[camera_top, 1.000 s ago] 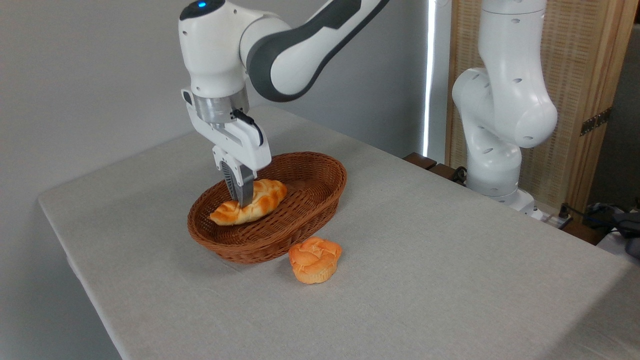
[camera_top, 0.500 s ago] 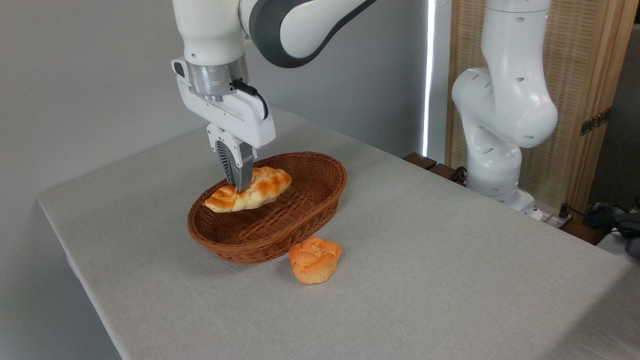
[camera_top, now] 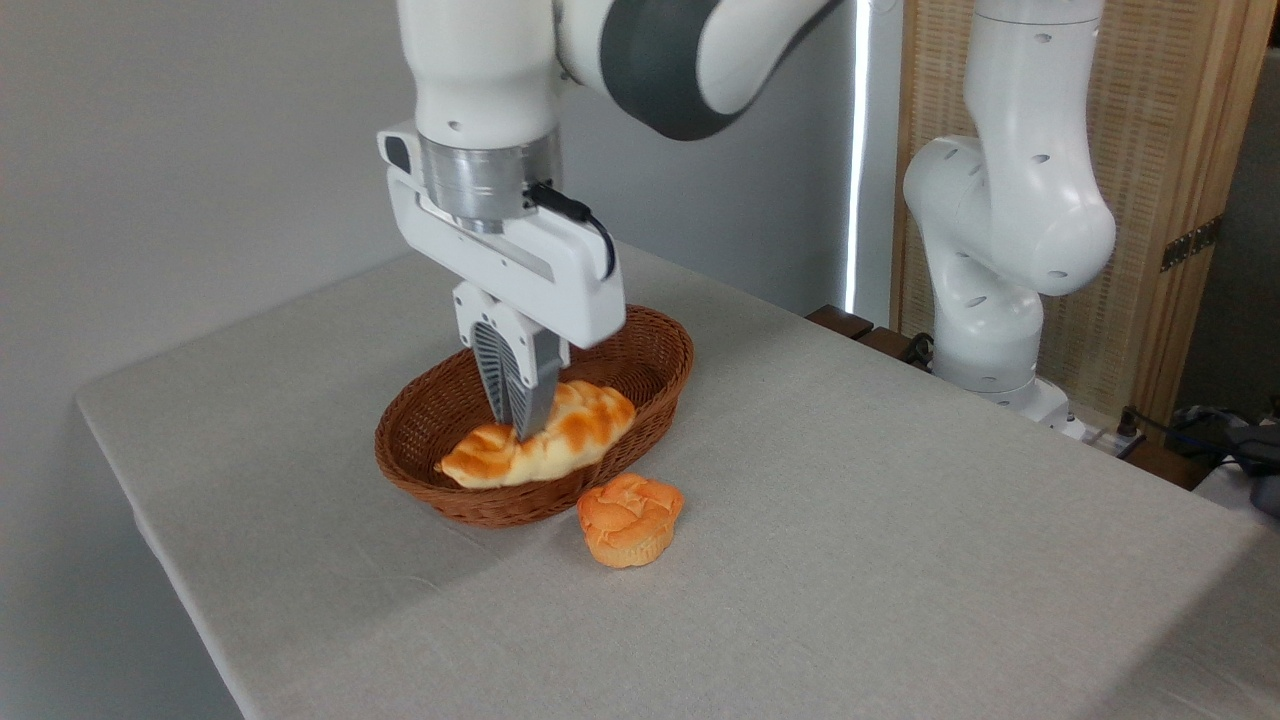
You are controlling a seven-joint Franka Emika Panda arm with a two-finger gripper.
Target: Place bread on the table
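Item: bread loaf [camera_top: 545, 447], clenched in the fingers [camera_top: 520, 400], centre frame above the wicker basket [camera_top: 660, 375]. You're mid-carry. Next: clear the rim, lower onto bare bench [camera_top: 850, 520].

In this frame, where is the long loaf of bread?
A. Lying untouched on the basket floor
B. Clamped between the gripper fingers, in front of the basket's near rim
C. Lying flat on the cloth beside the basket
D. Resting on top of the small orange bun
B: the gripper is shut across the middle of the bread, which overlaps the near rim of the basket; the bun sits apart on the table.
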